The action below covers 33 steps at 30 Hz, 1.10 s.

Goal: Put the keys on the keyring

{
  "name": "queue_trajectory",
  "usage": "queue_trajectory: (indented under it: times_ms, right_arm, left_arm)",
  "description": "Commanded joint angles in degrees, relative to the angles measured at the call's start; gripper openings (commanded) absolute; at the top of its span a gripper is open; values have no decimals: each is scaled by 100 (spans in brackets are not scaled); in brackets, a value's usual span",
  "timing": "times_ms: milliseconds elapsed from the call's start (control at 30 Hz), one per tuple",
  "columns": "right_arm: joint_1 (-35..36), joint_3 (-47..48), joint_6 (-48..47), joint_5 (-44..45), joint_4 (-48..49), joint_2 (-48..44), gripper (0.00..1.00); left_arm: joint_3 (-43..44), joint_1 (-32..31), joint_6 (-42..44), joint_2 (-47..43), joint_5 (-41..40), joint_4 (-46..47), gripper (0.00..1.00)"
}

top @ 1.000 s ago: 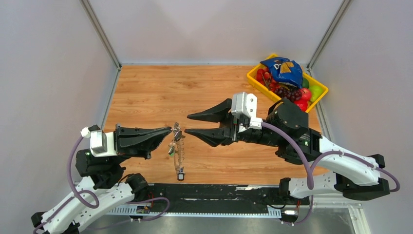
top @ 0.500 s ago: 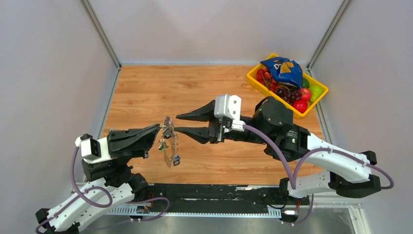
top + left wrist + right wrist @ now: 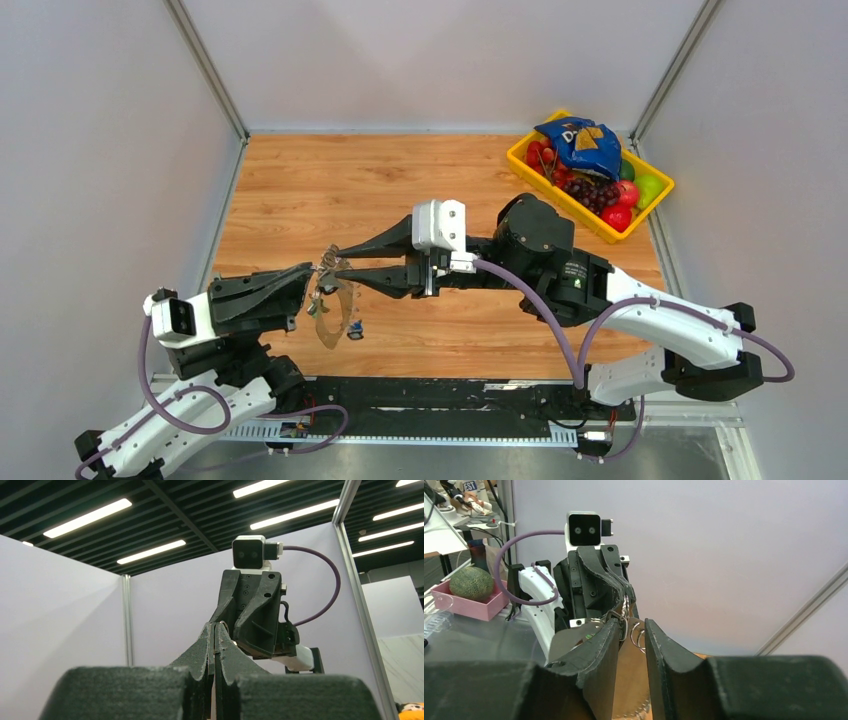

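See-through, thin and toothed at the edge: looking at the keyring [image 3: 333, 312], held up clear of the wooden bench [image 3: 420, 170]. Pinched at its top by the left fingers [image 3: 312, 272], pressed tight together with no gap showing. Met at that same top, from the opposite side, by the right fingers [image 3: 651, 637], part spread, with a plain gap between them. Nothing gripped there yet; only small wire loops [image 3: 638, 633] of the bunch sitting in that gap, just above the keyring's toothed rim.

Hard to count the keys [image 3: 355, 328]: one dark-headed piece dangling at the lower right of the keyring, a green tag [image 3: 587, 639] at its other side, more perhaps hidden behind the fingertips. Cannot tell whether these already hang on the keyring itself or only on the small loops beside it. No loose keys seen on the bench around the keyring.

Judged from that, somewhere mid-job: keyring lifted and steadied, threading not shown as done. Left to do, probably: closing on a loop or key just above the keyring and working it onto the hoop.
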Motion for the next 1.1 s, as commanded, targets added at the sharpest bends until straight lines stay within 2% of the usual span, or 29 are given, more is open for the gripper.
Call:
queue_trajectory:
  times_ms: [0,500,733,900,1067]
  right_arm:
    - [20,305,137,-347,380,59,31]
    - [37,445,235,-365,527,349,28]
    - [66,412,204,-332,568,332,17]
    - [75,273,187,-243,655,208,20]
    - [75,177,161,-211,678,129,19]
  left_arm:
    - [8,-14,102,-110,-108,219,0]
    - [61,-19,230,-206,-146,-38,0]
    - [59,-14,243,-225,-141,-74,0]
    - [66,-10,256,-211,-153,-80,0]
    - [78,-15,248,-177,-154,-80,0]
